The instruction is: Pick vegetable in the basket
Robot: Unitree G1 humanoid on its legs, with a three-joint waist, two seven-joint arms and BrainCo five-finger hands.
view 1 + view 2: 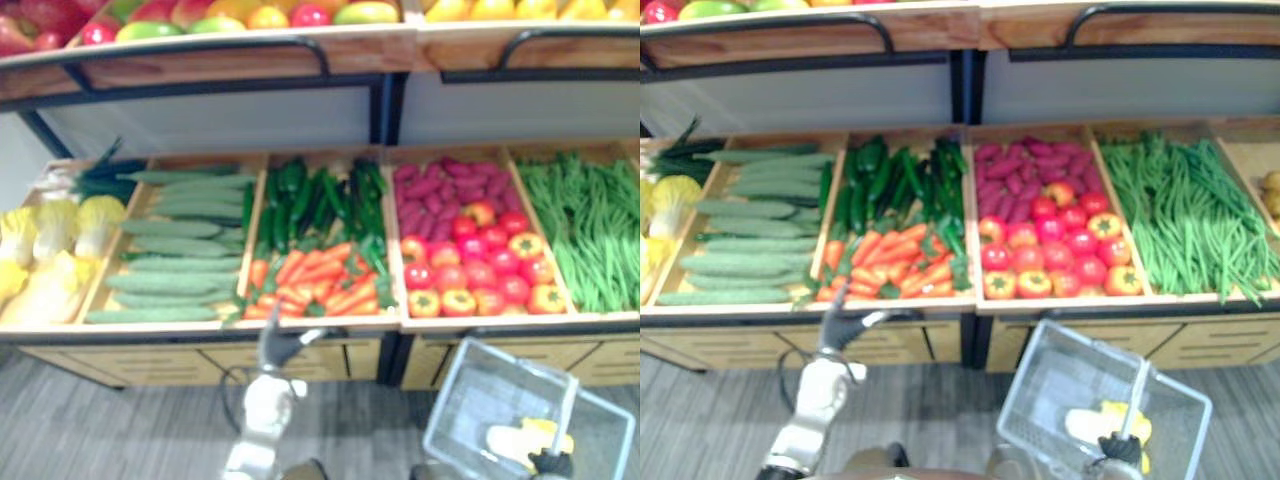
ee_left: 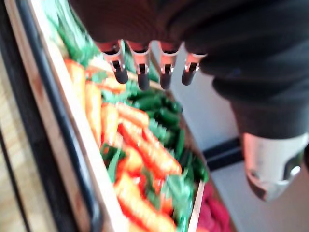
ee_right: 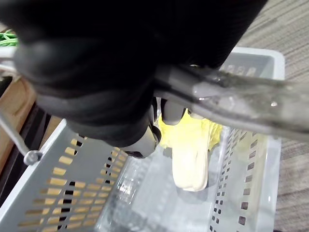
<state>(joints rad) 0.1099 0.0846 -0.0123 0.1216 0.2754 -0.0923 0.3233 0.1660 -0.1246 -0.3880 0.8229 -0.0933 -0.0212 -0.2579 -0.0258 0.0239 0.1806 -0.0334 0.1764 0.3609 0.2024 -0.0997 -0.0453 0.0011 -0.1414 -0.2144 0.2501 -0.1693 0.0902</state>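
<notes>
Right hand (image 1: 550, 463) grips the handle (image 1: 566, 412) of the basket (image 1: 458, 398), near right, with a yellow cabbage (image 3: 190, 154) inside. Left hand (image 1: 281, 346), fingers straight, hovers by the carrots (image 1: 315, 280). Next, it likely reaches in and closes on one.

The left hand (image 1: 279, 343) hangs with straight fingers (image 2: 143, 79) at the crate's front rim (image 1: 350, 323). Ahead of the fingertips, open air lies over the carrots (image 1: 315, 280), which are packed tight and touching, with leafy tops wedged between them. A wooden divider (image 1: 390, 240) walls the crate on either side of the fingers. Farther ahead, the grey back panel (image 1: 220, 120) and the upper shelf (image 1: 200, 55) close the far end. The handle (image 1: 1137, 395), clasped in the right hand (image 1: 1118, 450), crosses the basket (image 1: 1040, 400) opening. Bare bottom shows beside the pale cabbage (image 3: 190, 159).
</notes>
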